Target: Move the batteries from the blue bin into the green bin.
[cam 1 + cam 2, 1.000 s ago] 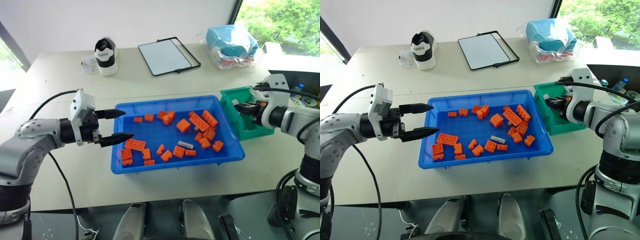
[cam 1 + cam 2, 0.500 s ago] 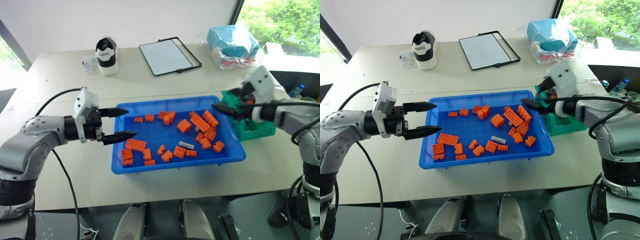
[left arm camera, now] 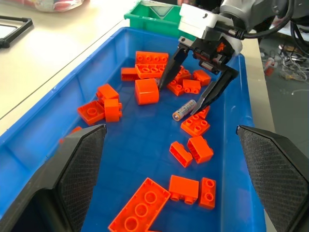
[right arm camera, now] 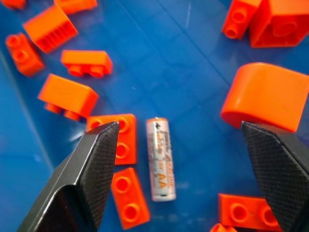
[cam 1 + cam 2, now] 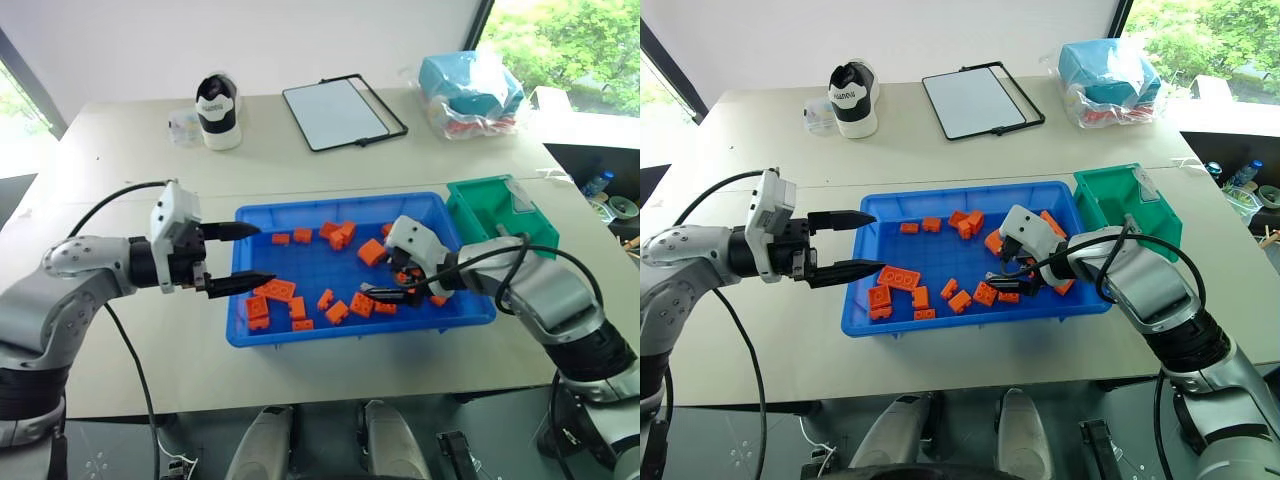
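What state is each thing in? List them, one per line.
battery: lying flat, loose among bricks in the blue bin
green bin: upright, contents unclear
right tool: open, straddling the battery
left tool: open, empty, at the bin's left rim
orange bricks: scattered, loose

Left arm reaches in from the left edge of the head view, forearm level across mid-frame, and the left gripper [image 5: 240,256] points toward the centre with its two black fingers spread, one above the other. Right arm sweeps in from the lower right, elbow bent, wrist angled down toward centre frame. The right gripper [image 5: 1006,285] has its fingers parted wide, tips pointing down and toward the left arm, nothing between them.
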You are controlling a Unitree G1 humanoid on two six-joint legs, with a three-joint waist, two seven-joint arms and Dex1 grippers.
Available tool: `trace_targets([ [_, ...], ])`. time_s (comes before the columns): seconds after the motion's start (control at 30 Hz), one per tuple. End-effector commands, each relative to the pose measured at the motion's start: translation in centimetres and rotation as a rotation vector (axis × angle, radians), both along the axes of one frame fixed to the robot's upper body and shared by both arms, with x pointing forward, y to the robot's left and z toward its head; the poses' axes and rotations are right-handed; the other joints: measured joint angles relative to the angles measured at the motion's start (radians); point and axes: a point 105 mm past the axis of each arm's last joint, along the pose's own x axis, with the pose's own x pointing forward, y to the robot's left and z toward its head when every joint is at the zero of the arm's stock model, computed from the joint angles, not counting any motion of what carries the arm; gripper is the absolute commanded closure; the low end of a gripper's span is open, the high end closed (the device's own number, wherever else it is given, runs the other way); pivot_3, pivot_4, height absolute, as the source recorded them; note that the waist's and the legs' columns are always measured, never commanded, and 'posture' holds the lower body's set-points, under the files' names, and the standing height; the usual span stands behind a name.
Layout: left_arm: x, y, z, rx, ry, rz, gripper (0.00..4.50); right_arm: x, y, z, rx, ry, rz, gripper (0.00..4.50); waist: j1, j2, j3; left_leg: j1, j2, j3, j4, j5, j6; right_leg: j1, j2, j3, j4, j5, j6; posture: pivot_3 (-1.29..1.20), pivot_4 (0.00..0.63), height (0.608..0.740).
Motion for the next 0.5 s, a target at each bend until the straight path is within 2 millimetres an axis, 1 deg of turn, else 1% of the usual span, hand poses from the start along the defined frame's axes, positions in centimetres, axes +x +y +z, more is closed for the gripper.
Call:
trace_targets([
  [0.03, -0.6, 0.1, 1.2, 0.002, -0.053, 0.005, 0.00, 0.3, -0.8, -0.4, -0.023, -0.021, -0.003, 0.41, 0.000, 0.000, 0.000, 0.000, 0.000, 0.000, 0.000, 0.000, 0.000, 0.000, 0.000, 0.000, 0.000, 0.000, 0.000, 0.00, 0.150, 0.731],
  [0.2, -0.7, 0.1, 1.3, 0.000, -0.052, 0.011, 0.00, 0.0, -1.5, -1.2, -0.031, -0.008, -0.008, 0.41, 0.001, -0.001, -0.001, 0.000, 0.000, 0.000, 0.001, 0.000, 0.000, 0.001, 0.000, 0.000, 0.000, 0.000, 0.000, 0.00, 0.150, 0.731],
  [0.23, -0.7, 0.1, 1.3, 0.001, -0.051, 0.010, 0.00, -0.1, -1.5, -1.3, -0.031, -0.007, -0.005, 0.92, 0.001, -0.001, -0.001, 0.001, 0.000, 0.000, 0.001, 0.000, 0.000, 0.001, 0.000, 0.000, 0.000, 0.000, 0.000, 0.00, 0.150, 0.731],
  [0.27, -0.7, 0.1, 1.3, 0.001, -0.050, 0.008, 0.00, -0.2, -1.4, -1.3, -0.025, -0.004, -0.002, 1.25, 0.001, -0.001, -0.001, 0.001, 0.000, 0.000, 0.001, 0.000, 0.000, 0.001, 0.000, 0.000, 0.000, 0.000, 0.000, 0.00, 0.150, 0.731],
  [0.3, -0.7, 0.1, 1.3, 0.002, -0.049, 0.005, 0.00, -0.3, -1.3, -1.3, -0.021, -0.001, 0.001, 1.73, 0.001, -0.001, -0.001, 0.001, 0.000, 0.000, 0.001, 0.000, 0.000, 0.001, 0.000, 0.000, 0.000, 0.000, 0.000, 0.00, 0.150, 0.731],
  [0.4, -0.6, 0.0, 1.3, 0.002, -0.048, -0.003, 0.00, -0.6, -1.1, -1.0, 0.009, 0.013, -0.002, 3.32, 0.001, -0.001, -0.001, 0.001, 0.000, 0.000, 0.001, 0.000, 0.000, 0.002, 0.000, 0.000, 0.000, 0.000, 0.000, 0.00, 0.150, 0.731],
  [0.47, -0.5, 0.0, 1.3, 0.003, -0.049, -0.008, 0.00, -0.8, -0.9, -0.4, 0.049, 0.036, -0.016, 4.23, 0.002, -0.001, -0.001, 0.001, 0.000, 0.000, 0.001, 0.000, 0.000, 0.002, 0.000, 0.000, 0.000, 0.000, 0.000, 0.00, 0.150, 0.731],
  [0.5, -0.4, 0.0, 1.3, 0.003, -0.049, -0.009, 0.00, -0.8, -0.8, -0.2, 0.060, 0.042, -0.021, 4.23, 0.002, -0.001, -0.001, 0.001, 0.000, 0.000, 0.002, 0.000, 0.000, 0.002, 0.000, 0.000, 0.000, 0.000, 0.000, 0.00, 0.150, 0.731],
])
